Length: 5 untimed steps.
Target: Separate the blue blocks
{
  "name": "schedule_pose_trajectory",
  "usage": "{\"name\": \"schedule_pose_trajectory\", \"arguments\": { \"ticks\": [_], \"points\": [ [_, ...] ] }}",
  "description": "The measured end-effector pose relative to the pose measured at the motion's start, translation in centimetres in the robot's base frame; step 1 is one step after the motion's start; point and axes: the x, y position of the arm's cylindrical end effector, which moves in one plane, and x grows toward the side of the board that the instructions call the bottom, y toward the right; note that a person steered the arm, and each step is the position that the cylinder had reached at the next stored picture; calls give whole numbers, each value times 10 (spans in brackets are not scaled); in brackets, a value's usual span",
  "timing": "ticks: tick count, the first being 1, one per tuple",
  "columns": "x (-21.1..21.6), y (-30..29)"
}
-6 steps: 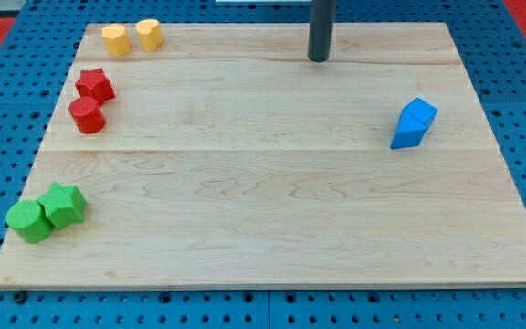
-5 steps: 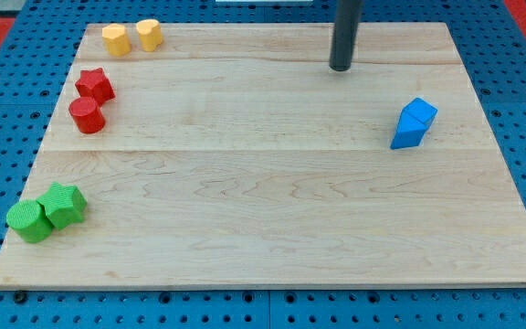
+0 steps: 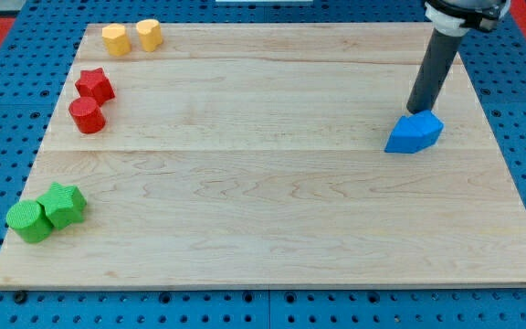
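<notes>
Two blue blocks lie pressed together at the view's right: a blue cube-like block (image 3: 423,127) and a blue wedge (image 3: 398,140) on its left, lower side. My tip (image 3: 418,111) stands at the top edge of the cube-like block, touching it. The rod rises from there toward the view's top right.
The wooden board (image 3: 272,210) carries two yellow blocks (image 3: 131,37) at the top left, a red star (image 3: 94,85) and a red cylinder (image 3: 87,115) below them, and a green cylinder (image 3: 29,222) with a green star (image 3: 64,203) at the lower left.
My tip moved right and down from the board's top middle to the blue pair. The blue blocks have shifted slightly downward and turned.
</notes>
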Motion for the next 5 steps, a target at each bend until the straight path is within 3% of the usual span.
{"name": "schedule_pose_trajectory", "arguments": {
  "ticks": [3, 5],
  "points": [
    [9, 0],
    [42, 0]
  ]
}}
